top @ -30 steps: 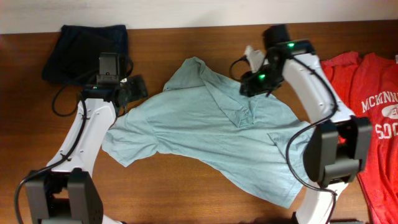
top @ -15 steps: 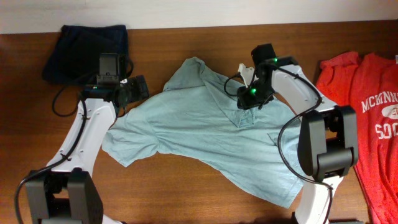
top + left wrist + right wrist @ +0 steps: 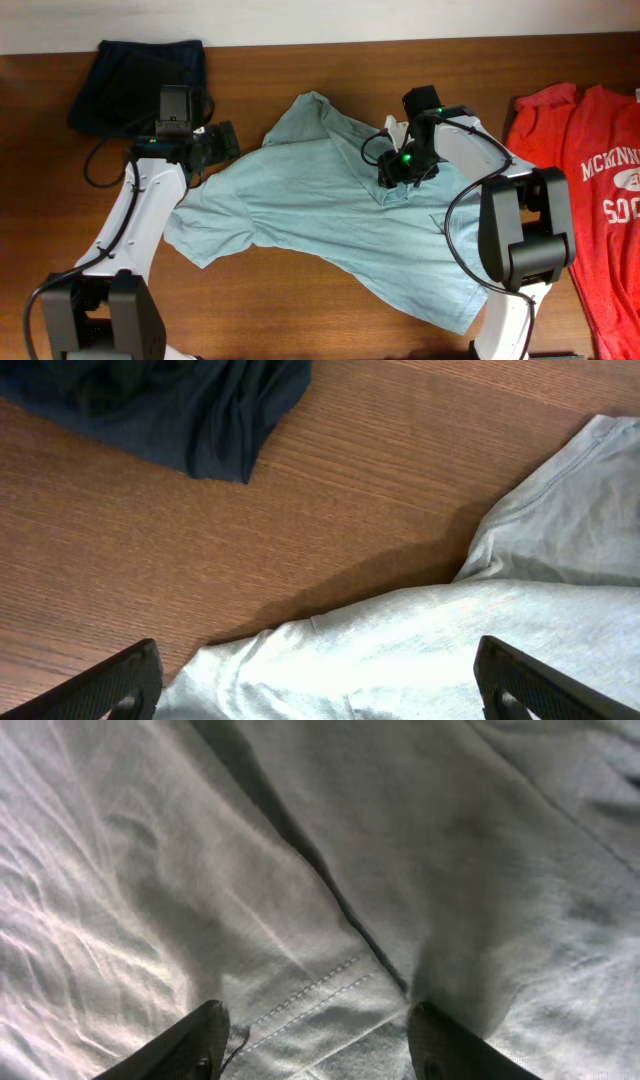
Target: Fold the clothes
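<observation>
Right gripper (image 3: 320,1045): jaws partly parted, low on grey-teal T-shirt (image 3: 300,200), straddling stitched hem fold; nothing visibly clamped. Sits on shirt's upper right part.
Left gripper (image 3: 320,695): spread wide, empty, over shirt's left edge.
Shirt spread, wrinkled, on worktop (image 3: 290,310); long axis slants upper left to lower right in overhead view.
Judgement: right arm is nearer the fold, so the pinch falls to it.
Red T-shirt (image 3: 600,200) right of shirt, apart. Dark garment (image 3: 140,80) beyond shirt's upper left.

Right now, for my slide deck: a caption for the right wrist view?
Right gripper open over a stitched hem of the pale grey-teal T-shirt.
</observation>
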